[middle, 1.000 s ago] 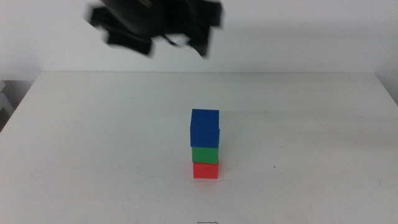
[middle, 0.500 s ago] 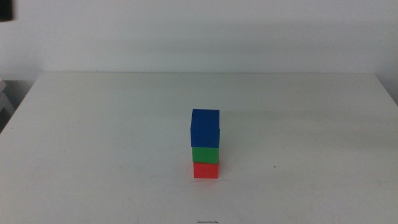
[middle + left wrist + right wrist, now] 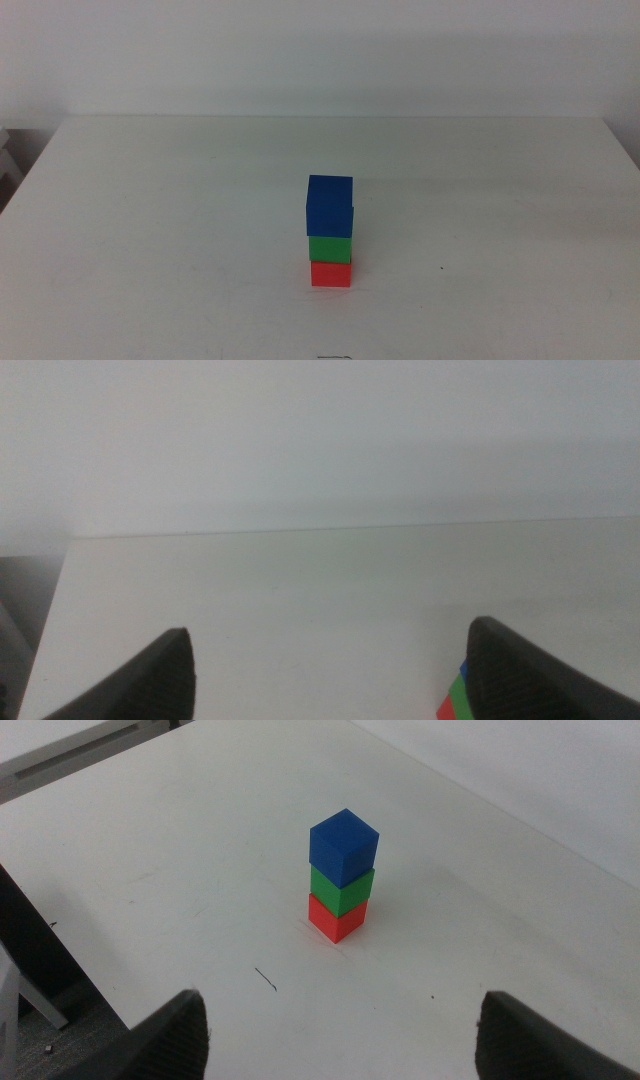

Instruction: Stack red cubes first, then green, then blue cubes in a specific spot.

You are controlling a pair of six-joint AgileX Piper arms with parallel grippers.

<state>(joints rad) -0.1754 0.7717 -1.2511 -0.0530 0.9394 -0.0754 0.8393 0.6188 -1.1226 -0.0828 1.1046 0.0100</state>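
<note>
White table [image 3: 150, 200] | blue cube [image 3: 330, 205] on green [image 3: 330, 248] on red cube [image 3: 330, 273] | left claw [image 3: 330, 670], right claw [image 3: 345, 1035] spread, raised clear

A plain white bench [image 3: 150, 220] is seen from above, backed by a bare white wall [image 3: 320, 50]. Even, soft light is cast, and faint shadow is laid along the wall's base. Past the bench's edge, dark grey floor [image 3: 70, 1030] and a pale metal leg [image 3: 30, 990] are visible.
</note>
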